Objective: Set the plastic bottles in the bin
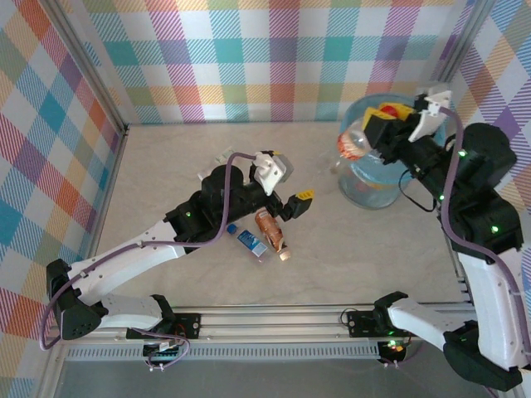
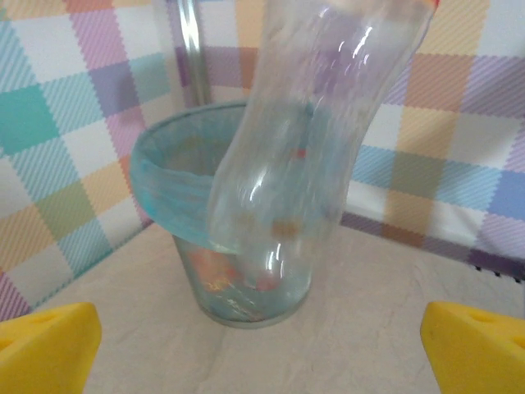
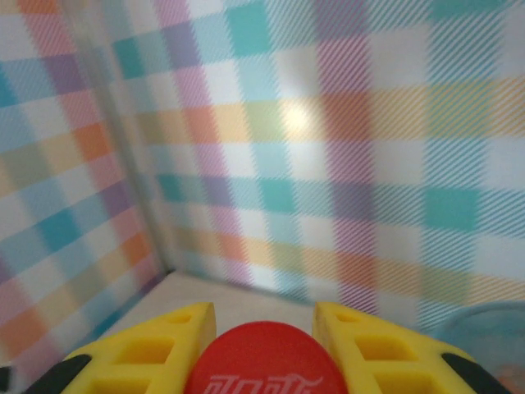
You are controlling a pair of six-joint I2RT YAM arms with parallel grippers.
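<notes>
My right gripper (image 1: 375,126) is shut on the red cap (image 3: 262,361) of a clear bottle (image 1: 352,146), which hangs tilted at the near-left rim of the bin (image 1: 373,195). From the left wrist, that clear bottle (image 2: 303,123) hangs in front of the blue-lined bin (image 2: 164,180), and orange and red bottles (image 2: 215,272) show through its wall. My left gripper (image 1: 297,202) stands open and holds nothing, mid-table, facing the bin. A copper bottle (image 1: 271,228) and a blue-labelled bottle (image 1: 250,240) lie on the table just near of the left gripper.
Checked walls enclose the table on the left, back and right, and the bin stands close to the right wall. A metal rail (image 1: 274,319) runs along the near edge. Small pale items (image 1: 224,155) lie behind the left arm.
</notes>
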